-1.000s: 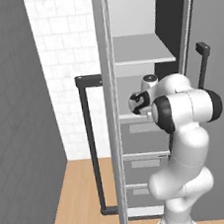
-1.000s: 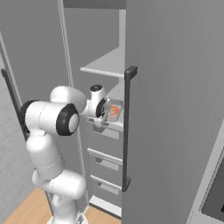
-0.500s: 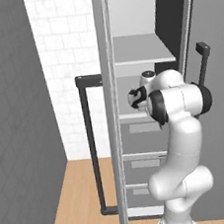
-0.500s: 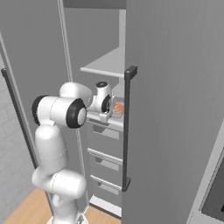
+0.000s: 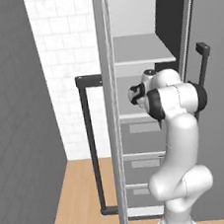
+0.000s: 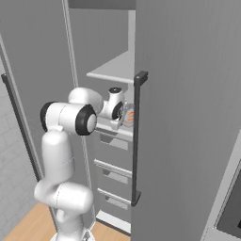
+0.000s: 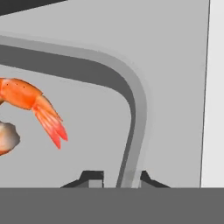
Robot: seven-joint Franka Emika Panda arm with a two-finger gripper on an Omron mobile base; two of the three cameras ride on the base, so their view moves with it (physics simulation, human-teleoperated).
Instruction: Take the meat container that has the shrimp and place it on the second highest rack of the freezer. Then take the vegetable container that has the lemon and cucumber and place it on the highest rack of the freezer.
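In the hand view, the shrimp (image 7: 30,105) is seen lying inside the meat container (image 7: 135,113), left of its rounded grey rim. The tool (image 7: 121,177) is closed on that rim, one fingertip on each side of it. In the right base view, the container is held just above the second highest rack (image 6: 123,130) of the freezer (image 6: 113,155), left of the dark door handle (image 6: 137,141).

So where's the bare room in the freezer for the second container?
The upper shelf looks bare across its whole board, between the back wall and the door. It's crowded one level down: the arm and gripper with the shrimp tray take up the lower shelf front.
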